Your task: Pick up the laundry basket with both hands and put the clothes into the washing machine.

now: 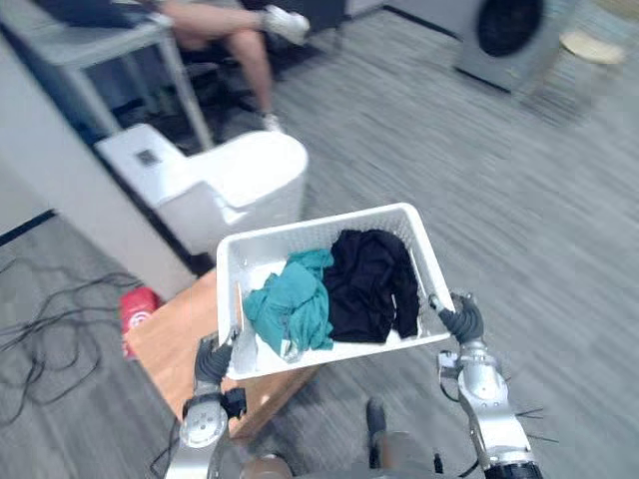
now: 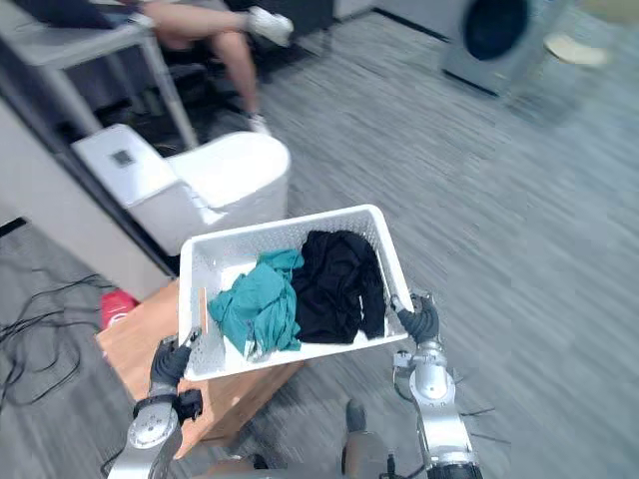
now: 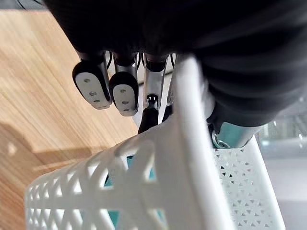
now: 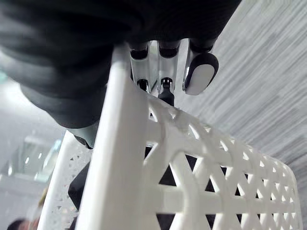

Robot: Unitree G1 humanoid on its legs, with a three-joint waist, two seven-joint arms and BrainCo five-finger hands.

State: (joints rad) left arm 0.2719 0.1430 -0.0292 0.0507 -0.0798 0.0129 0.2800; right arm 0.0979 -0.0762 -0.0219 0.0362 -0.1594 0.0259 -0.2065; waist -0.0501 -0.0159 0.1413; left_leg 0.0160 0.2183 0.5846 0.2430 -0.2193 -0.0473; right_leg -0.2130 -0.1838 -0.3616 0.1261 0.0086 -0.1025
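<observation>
One rectangular white lattice-walled plastic basket

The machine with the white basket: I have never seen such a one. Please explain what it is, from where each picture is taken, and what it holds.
It is a humanoid robot with two arms. The two wide pictures come from cameras on its head, looking down; the two close ones come from a camera on each wrist. Its left hand and right hand each curl round the rim of a white laundry basket, one on each side. Inside lie a teal garment and a black garment, side by side. Under the basket is a wooden table. Far off on the floor stands the washing machine, with a dark round door.
</observation>
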